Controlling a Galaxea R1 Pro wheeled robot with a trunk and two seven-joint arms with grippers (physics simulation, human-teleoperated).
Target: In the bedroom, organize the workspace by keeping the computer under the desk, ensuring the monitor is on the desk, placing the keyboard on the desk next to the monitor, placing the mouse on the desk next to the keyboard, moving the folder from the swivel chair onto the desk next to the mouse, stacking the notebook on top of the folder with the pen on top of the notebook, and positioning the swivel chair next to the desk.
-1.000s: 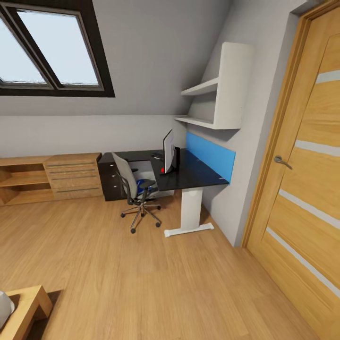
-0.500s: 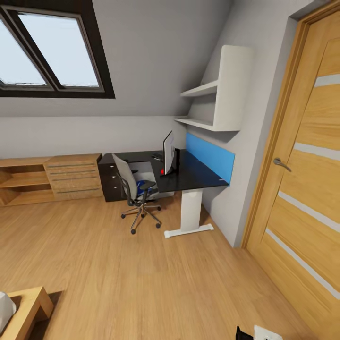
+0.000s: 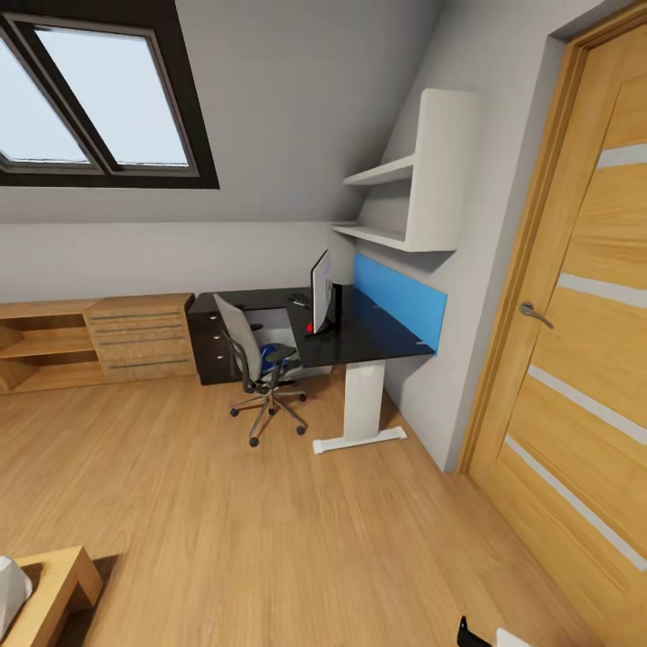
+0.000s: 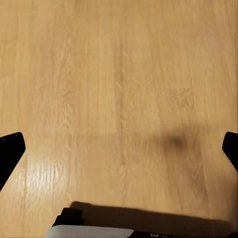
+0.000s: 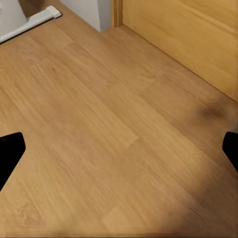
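Sloped grey walls are framing the desk [image 3: 359, 337]; both grippers are hanging wide open, empty; approaching carelessly risks bumping the swivel chair [image 3: 252, 355].

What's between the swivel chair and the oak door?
In the head view, the desk's white pedestal leg and bare wood floor lie between the chair and the door.
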